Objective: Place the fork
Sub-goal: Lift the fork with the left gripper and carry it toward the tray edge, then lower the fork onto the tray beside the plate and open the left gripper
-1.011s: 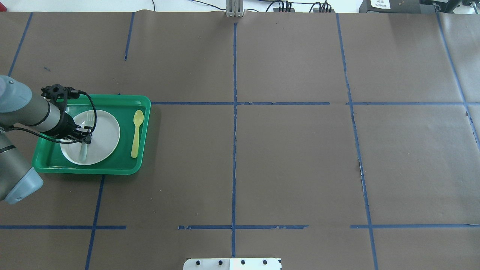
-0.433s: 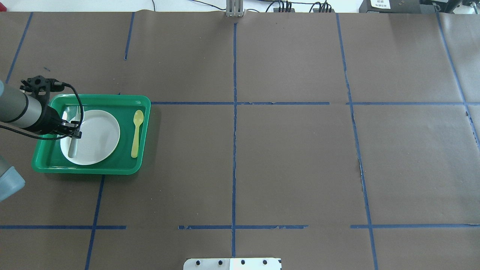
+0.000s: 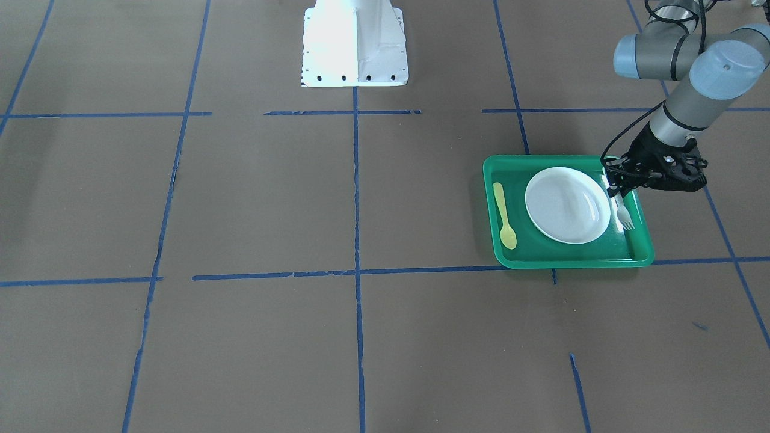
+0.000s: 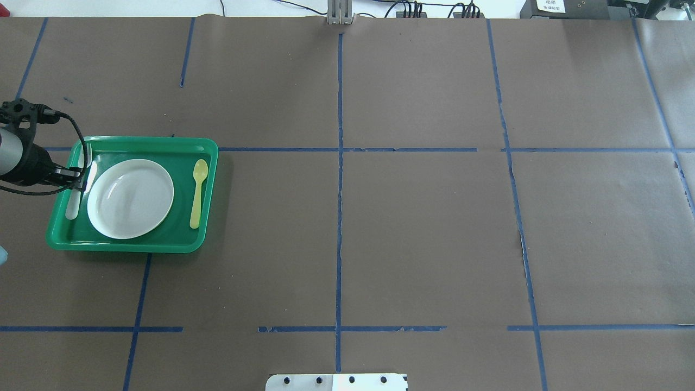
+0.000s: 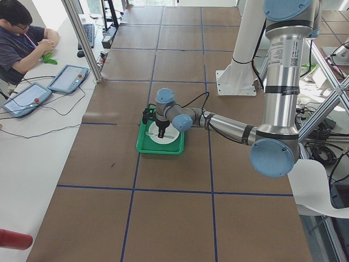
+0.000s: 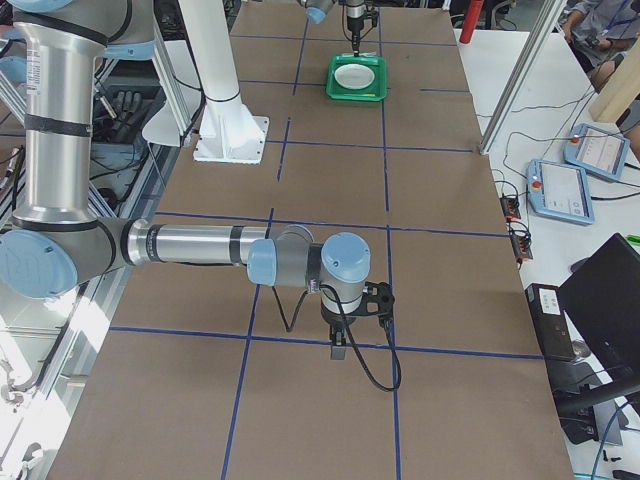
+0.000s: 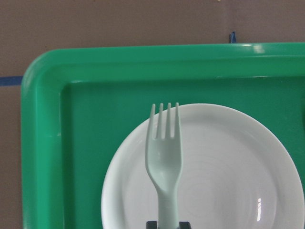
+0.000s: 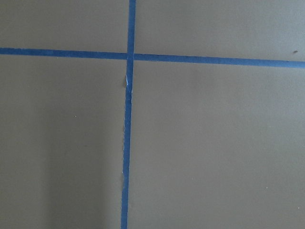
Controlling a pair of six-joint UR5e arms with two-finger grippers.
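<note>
The pale plastic fork [image 4: 71, 209] is held in my left gripper [image 4: 76, 179], which is shut on its handle. It hangs over the left strip of the green tray [image 4: 136, 245], just left of the white plate [image 4: 130, 198]. In the front-facing view the gripper [image 3: 616, 189] holds the fork [image 3: 624, 216] with its tines pointing away from the robot. The left wrist view shows the fork [image 7: 164, 157] above the plate [image 7: 228, 181] and the tray [image 7: 43, 143]. My right gripper [image 6: 338, 350] hangs over bare table far from the tray; I cannot tell whether it is open or shut.
A yellow spoon [image 4: 198, 193] lies in the tray to the right of the plate. The white robot base [image 3: 355, 42] stands at the table's near middle edge. An operator [image 5: 22, 38] sits at a side bench with tablets.
My left gripper has carried the fork leftward, from above the plate to above the tray's left strip. Plate and spoon have not moved.
</note>
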